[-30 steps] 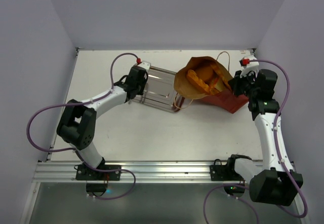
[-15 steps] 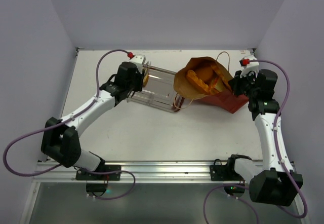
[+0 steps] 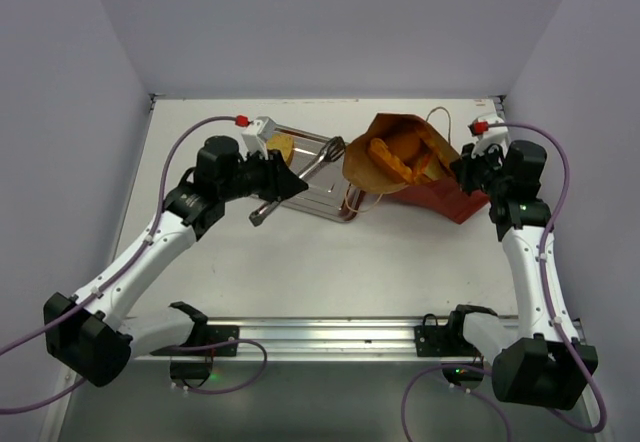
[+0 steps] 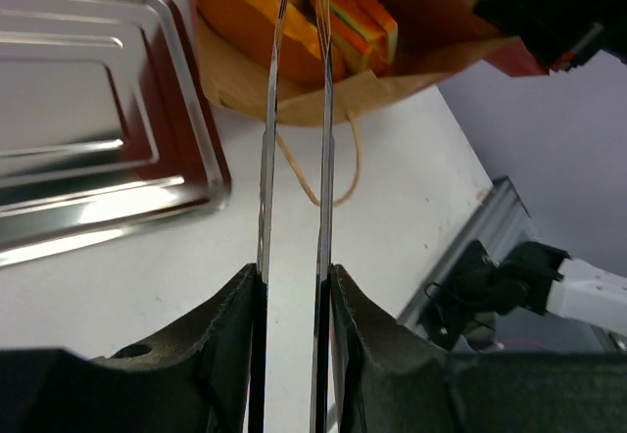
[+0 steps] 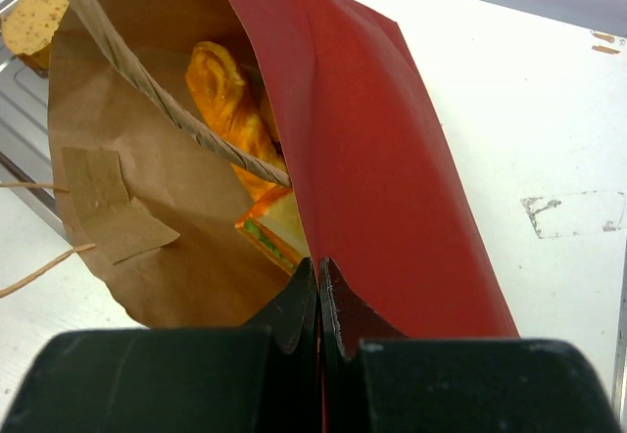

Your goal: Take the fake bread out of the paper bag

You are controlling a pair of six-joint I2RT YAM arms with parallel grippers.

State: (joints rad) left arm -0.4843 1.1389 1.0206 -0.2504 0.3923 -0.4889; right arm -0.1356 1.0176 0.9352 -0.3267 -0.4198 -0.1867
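Note:
The paper bag (image 3: 440, 187) lies on its side, red outside and brown inside, its mouth facing left. Orange-golden fake bread (image 3: 395, 157) shows inside it, also in the left wrist view (image 4: 245, 22) and the right wrist view (image 5: 230, 100). One pale slice (image 3: 280, 145) lies on the metal tray (image 3: 320, 194). My left gripper (image 3: 285, 182) holds metal tongs (image 3: 325, 157), whose tips sit just left of the bag mouth. In the left wrist view the tong arms (image 4: 266, 159) point into the bag (image 4: 294, 100). My right gripper (image 5: 319, 276) is shut on the bag's red edge (image 5: 372, 159).
The tray (image 4: 88, 139) lies left of the bag, touching its mouth. One of the bag's string handles (image 3: 360, 207) hangs by the tray's near right corner; the other stands up behind the bag. The white table ends at a metal rail (image 3: 320, 332) at the near edge.
My left arm has risen and turned, so the tongs now point right toward the bag mouth. A pale slice now shows on the tray's far corner. The right arm holds still.

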